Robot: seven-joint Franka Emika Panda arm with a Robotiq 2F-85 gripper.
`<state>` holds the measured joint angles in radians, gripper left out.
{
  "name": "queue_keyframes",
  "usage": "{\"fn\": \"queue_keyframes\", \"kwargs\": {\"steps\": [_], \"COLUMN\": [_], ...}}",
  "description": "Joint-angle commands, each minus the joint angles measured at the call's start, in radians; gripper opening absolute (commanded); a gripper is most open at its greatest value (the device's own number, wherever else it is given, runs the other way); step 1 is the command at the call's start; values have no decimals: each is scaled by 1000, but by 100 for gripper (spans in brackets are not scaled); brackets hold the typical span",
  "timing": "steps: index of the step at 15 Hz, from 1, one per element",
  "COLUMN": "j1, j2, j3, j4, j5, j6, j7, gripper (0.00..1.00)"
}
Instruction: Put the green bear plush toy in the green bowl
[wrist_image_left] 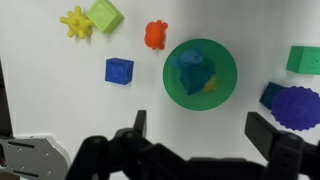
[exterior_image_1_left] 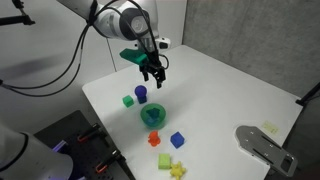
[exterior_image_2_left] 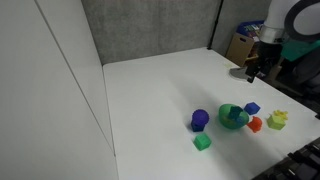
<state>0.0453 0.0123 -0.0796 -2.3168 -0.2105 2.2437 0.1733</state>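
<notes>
Green bear plush toy (wrist_image_left: 194,70) lying inside the green bowl (wrist_image_left: 229,82) on the desk (wrist_image_left: 60,115); gripper (wrist_image_left: 200,135) above the bowl, jaws spread wide, empty.

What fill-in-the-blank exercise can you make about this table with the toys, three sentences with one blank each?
1. The green bear plush toy lies ____ the green bowl.
2. The claw hovers over the table with its jaws ____.
3. The spiky toy is ____ in colour.

Missing words: inside; open; yellow.
</notes>
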Motion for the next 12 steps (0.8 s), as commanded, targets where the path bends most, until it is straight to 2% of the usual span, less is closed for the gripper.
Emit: {"fn": "queue_keyframes", "kwargs": {"steps": [1, 9, 12], "j1": [-36, -62, -68], "j2": [-134, -325, -377], "j3": [16, 19, 21], "j4": [-19, 22, 41], "j5": [49, 145, 144], "j6": [-90, -303, -367], "j7": [-15, -41, -48], "gripper": [100, 100, 100]}}
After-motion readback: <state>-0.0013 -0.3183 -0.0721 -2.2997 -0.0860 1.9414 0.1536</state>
